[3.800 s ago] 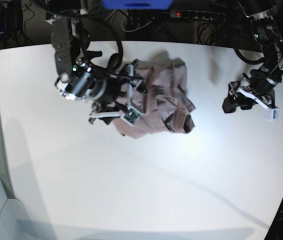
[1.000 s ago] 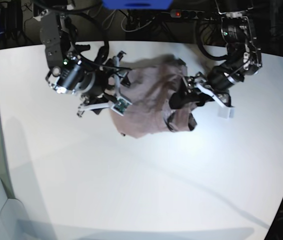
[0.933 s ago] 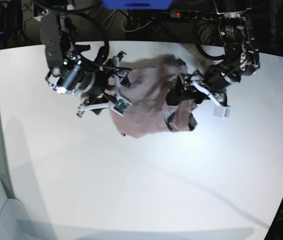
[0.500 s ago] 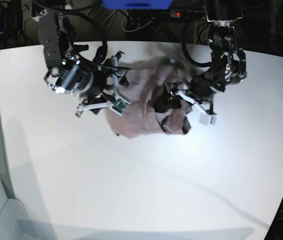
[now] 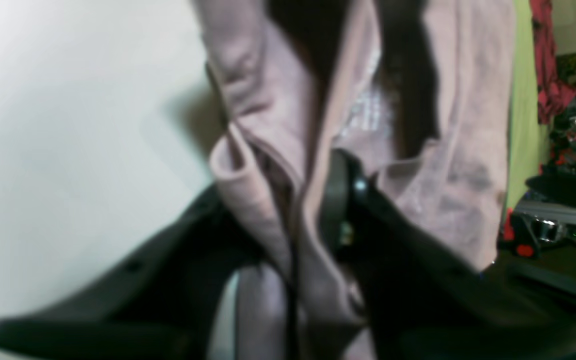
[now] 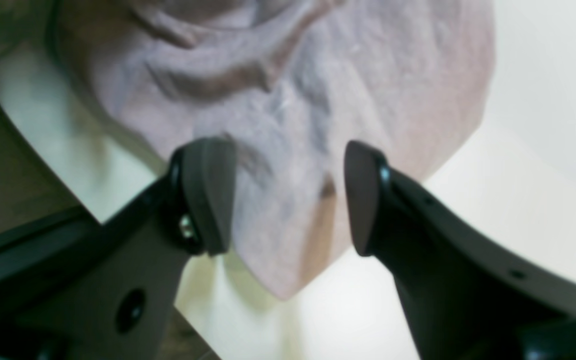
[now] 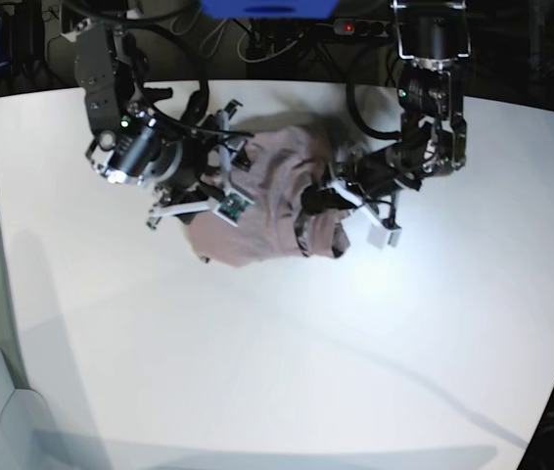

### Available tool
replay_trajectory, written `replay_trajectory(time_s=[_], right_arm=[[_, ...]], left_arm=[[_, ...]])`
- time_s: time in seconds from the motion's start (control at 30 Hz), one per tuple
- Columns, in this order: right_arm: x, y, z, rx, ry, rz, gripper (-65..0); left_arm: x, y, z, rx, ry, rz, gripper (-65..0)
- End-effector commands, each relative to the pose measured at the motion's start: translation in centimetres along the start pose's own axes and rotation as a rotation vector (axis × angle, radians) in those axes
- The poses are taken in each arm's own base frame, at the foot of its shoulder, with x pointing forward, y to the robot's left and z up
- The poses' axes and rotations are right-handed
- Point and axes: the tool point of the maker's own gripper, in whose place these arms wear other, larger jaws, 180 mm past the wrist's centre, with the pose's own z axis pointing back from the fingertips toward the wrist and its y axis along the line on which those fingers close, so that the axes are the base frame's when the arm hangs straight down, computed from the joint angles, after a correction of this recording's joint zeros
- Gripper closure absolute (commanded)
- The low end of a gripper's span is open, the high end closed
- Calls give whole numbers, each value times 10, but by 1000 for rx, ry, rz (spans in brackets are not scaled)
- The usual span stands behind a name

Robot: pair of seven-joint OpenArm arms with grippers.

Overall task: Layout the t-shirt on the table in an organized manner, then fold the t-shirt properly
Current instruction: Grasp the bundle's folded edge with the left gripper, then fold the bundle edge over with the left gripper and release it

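In the left wrist view, the left gripper [image 5: 313,220] is pinching a fold of the shirt [image 5: 448,150] between its jaws, cloth bunching through them, probably to pull that side outward. In the right wrist view, the right gripper [image 6: 288,200] is standing spread, unclenched, with a rounded lobe of shirt [image 6: 318,90] lying between the fingers but not pinched, likely lining up for a second hold. In the base view, the shirt [image 7: 267,211] is lying crumpled near the far edge of the table [image 7: 287,372], both arms flanking it, so spreading is only beginning.
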Motion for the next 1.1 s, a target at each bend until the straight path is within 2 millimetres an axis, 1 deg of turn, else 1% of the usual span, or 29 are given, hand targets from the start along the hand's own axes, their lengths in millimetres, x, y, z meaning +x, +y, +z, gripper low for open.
replay_trajectory(time_s=[0.0, 0.03, 0.13, 0.2, 0.33, 0.43, 0.5, 0.57, 0.67, 0.77, 0.83, 0.93, 0.97, 1.07], right_arm=[[7, -12, 7, -33, -36, 0, -315], [5, -16, 8, -44, -34, -10, -315], [-4, -35, 15, -94, -26, -57, -314], [-14, -51, 22, -140, -16, -101, -314], [-34, -78, 35, -218, 0, -181, -314], [-47, -92, 44, -264, 13, -228, -314], [-57, -102, 51, -297, 26, -263, -314], [-70, -110, 58, -329, 40, -301, -314], [-83, -117, 66, -361, 51, -340, -314], [-92, -122, 73, -387, 63, -368, -314], [-97, -125, 76, -400, 70, -382, -314], [-106, -123, 78, -404, 87, -399, -314], [-107, -122, 78, -402, 88, -400, -314], [-111, -117, 77, -393, 98, -403, -314]], left_arm=[[-5, 13, -1, 73, 56, -39, -28], [-5, 17, -3, 91, 69, -51, 0], [-4, 27, -8, 147, 113, -114, -10], [0, 34, -8, 187, 145, -192, -1], [22, 23, -15, 214, 219, -440, -2], [34, 14, -19, 228, 289, -652, -2], [46, 6, -22, 229, 309, -805, -2], [52, -3, -27, 214, 321, -946, -2], [58, -20, -37, 167, 313, -1136, -2], [56, -19, -49, 176, 355, -1326, -2], [55, -23, -59, 181, 374, -1466, -2], [53, -30, -76, 193, 403, -1614, -2], [49, -35, -81, 177, 416, -1646, -2], [28, -48, -91, 79, 515, -1762, -1]])
